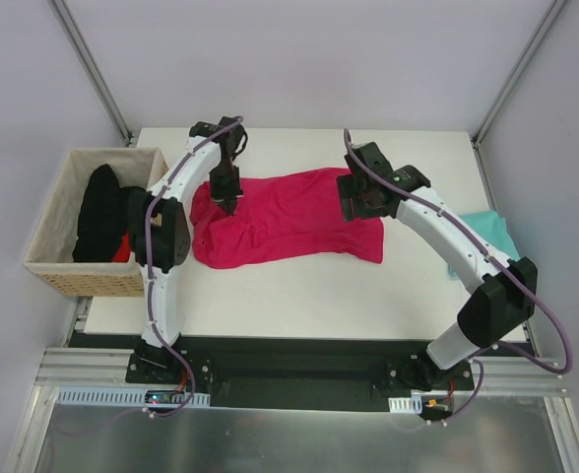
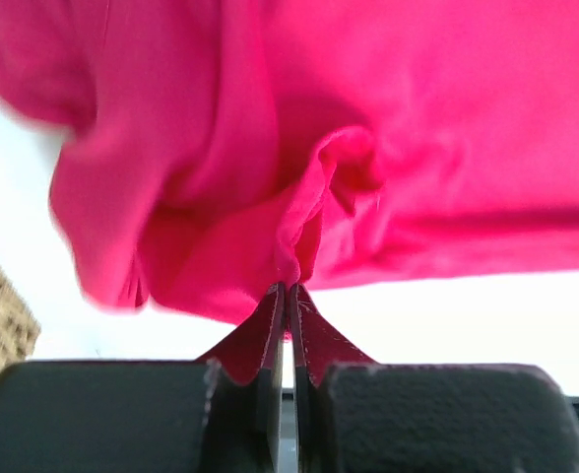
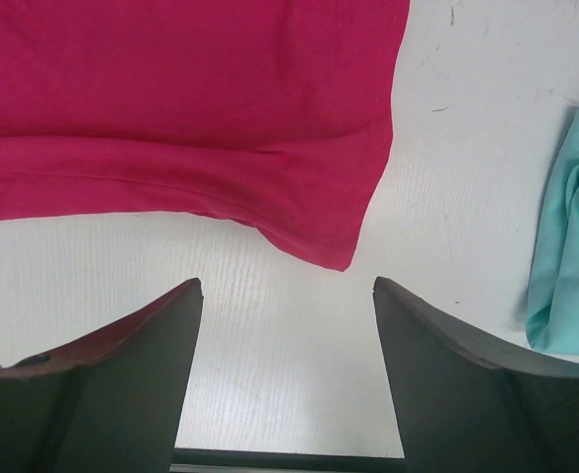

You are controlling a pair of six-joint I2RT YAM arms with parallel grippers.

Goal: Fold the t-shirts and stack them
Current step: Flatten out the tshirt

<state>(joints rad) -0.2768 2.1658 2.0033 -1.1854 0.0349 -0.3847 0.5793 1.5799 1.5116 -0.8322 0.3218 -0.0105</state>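
Note:
The crimson-pink t-shirt (image 1: 289, 217) lies spread across the middle of the white table (image 1: 299, 296), bunched at its left end. My left gripper (image 1: 226, 200) is shut on a pinched fold of the pink t-shirt (image 2: 299, 246) near that left end and lifts it slightly. My right gripper (image 1: 360, 209) is open and empty, hovering over the shirt's right end; its view shows the shirt's corner (image 3: 334, 251) just ahead of the jaws. The teal t-shirt (image 1: 491, 232) lies at the table's right edge, partly under the right arm, and shows in the right wrist view (image 3: 570, 256).
A woven wicker basket (image 1: 58, 271) stands off the table's left side with dark and red clothes (image 1: 100, 212) in it. Metal frame posts rise at the table's back corners.

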